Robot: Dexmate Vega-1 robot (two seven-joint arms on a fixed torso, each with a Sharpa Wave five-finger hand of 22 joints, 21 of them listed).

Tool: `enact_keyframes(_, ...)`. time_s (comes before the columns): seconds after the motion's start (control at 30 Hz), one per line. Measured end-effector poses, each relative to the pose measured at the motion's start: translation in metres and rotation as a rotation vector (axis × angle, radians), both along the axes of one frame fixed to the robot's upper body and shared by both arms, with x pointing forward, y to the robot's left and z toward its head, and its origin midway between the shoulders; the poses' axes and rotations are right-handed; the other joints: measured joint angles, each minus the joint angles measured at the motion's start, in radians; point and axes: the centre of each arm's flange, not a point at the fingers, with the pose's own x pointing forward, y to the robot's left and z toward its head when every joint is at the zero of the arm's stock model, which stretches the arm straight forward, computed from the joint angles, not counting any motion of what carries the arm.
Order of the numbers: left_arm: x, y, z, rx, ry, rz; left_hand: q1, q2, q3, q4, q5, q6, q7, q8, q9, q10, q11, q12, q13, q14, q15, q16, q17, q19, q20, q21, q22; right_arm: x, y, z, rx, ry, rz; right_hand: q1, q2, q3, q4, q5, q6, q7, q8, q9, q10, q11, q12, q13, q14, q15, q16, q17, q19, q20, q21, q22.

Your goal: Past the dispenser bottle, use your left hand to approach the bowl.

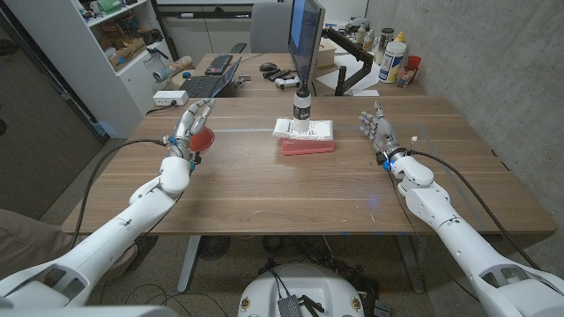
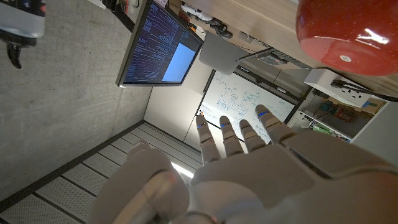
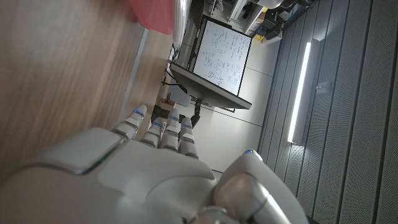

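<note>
Left hand (image 1: pixel 192 125) raised over the left side of the worktop (image 1: pixel 264 189), fingers spread and straight, nothing held; red bowl (image 1: pixel 203 138) just beyond and partly behind those fingers in the head view. From the left wrist view, same hand (image 2: pixel 249 168) open, bowl (image 2: pixel 348 34) well clear of the fingertips (image 2: pixel 225 127), no contact. Dispenser bottle (image 1: pixel 301 104) upright at centre on a white and red block (image 1: pixel 307 136), well apart from the bowl. Right hand (image 1: pixel 377 130) also open and empty, standing near the right edge.
</note>
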Motion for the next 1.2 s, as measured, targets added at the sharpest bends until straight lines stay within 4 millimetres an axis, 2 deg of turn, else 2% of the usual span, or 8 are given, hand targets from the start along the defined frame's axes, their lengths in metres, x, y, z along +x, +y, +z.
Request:
enact_keyframes(0.17, 0.002, 0.000, 0.000, 0.030, 0.010, 0.047, 0.002, 0.001, 0.000, 0.000, 0.000, 0.000, 0.000, 0.000, 0.000, 0.000, 0.000, 0.000, 0.000, 0.000, 0.000, 0.000, 0.000, 0.000, 0.000, 0.000, 0.000, 0.000, -0.001, -0.001, 0.001, 0.002, -0.001, 0.000, 0.000, -0.003, -0.003, 0.000, 0.000, 0.000, 0.000, 0.000, 0.000, 0.000, 0.000, 0.000, 0.000, 0.000, 0.000, 0.000, 0.007, 0.007, 0.000, 0.000)
enact_keyframes(0.4, 0.007, 0.002, 0.001, 0.059, 0.031, 0.128, 0.001, 0.001, 0.003, -0.003, 0.000, 0.007, 0.007, 0.000, 0.000, 0.000, 0.000, 0.000, 0.000, 0.000, 0.000, 0.004, 0.000, 0.004, 0.003, 0.000, 0.000, 0.000, -0.003, -0.001, 0.002, 0.002, -0.002, 0.000, 0.000, -0.003, -0.003, 0.000, 0.000, 0.000, 0.000, 0.000, 0.000, 0.000, -0.004, 0.000, 0.000, 0.000, 0.000, 0.000, 0.007, 0.007, 0.000, 0.000)
enact_keyframes(1.2, 0.016, 0.007, -0.001, 0.135, 0.094, 0.293, 0.018, 0.008, 0.003, -0.008, 0.000, 0.012, 0.002, 0.000, 0.000, 0.005, -0.005, 0.000, 0.000, 0.004, 0.004, 0.004, 0.000, 0.007, -0.001, 0.000, 0.000, 0.000, -0.011, -0.001, 0.007, 0.000, -0.008, 0.005, 0.005, -0.003, -0.003, 0.000, 0.004, 0.004, 0.000, 0.000, 0.000, 0.000, -0.004, 0.000, 0.000, 0.000, 0.000, 0.000, 0.013, 0.002, -0.010, 0.000)
